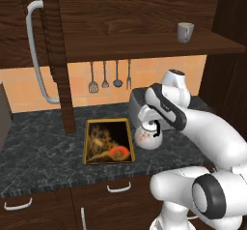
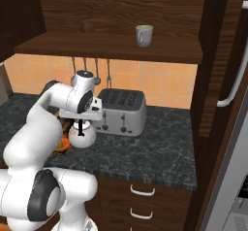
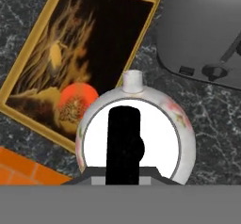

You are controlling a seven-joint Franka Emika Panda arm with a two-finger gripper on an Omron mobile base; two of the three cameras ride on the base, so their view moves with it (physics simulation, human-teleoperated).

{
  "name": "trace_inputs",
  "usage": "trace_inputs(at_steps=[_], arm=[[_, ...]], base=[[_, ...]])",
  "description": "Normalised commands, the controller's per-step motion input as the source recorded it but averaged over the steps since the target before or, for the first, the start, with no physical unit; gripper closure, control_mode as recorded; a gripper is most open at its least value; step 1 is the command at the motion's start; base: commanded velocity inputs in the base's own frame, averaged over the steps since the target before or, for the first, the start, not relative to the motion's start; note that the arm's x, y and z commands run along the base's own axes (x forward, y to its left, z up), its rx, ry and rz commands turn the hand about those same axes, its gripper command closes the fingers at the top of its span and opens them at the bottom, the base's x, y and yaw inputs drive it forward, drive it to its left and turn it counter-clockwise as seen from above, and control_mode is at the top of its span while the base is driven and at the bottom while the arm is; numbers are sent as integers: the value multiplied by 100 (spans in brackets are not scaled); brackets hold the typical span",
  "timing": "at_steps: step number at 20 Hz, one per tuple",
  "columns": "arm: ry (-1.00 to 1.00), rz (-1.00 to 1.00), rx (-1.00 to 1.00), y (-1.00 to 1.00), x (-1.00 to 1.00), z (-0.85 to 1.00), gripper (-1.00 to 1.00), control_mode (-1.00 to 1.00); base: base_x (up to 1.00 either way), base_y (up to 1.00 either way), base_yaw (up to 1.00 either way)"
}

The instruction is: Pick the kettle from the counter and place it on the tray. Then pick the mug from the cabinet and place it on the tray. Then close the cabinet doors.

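From the left base view, the kettle (image 1: 147,138) sits low on the bench (image 1: 43,151), just right of the tray (image 1: 108,141) and in front of the toaster (image 1: 137,101). The pincer (image 1: 153,126) comes down onto its handle from above. The mug (image 1: 185,32) stands on the cabinet shelf (image 1: 144,45).

From the right base view, the pincer (image 2: 81,127) is narrowed over the kettle (image 2: 82,138), directly above it.

Looking down the hand view, the kettle's black handle (image 3: 123,143) runs up between the fingertips, gripped; the tray (image 3: 19,89) lies beside it.
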Motion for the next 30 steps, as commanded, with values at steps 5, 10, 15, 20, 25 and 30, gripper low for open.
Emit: trace_inputs(at_steps=[5,10,15,20,25,30], arm=[[-5,-11,0,89,2,0,100,-100],[-1,-13,0,69,10,0,100,-100],[0,-12,0,60,23,0,100,-100],[0,0,0,0,2,0,100,-100],[0,-4,0,20,45,0,100,-100],[0,-9,0,11,73,0,100,-100]], base=[[0,0,0],[0,0,0],[0,0,0],[0,0,0],[0,0,0],[0,0,0]])
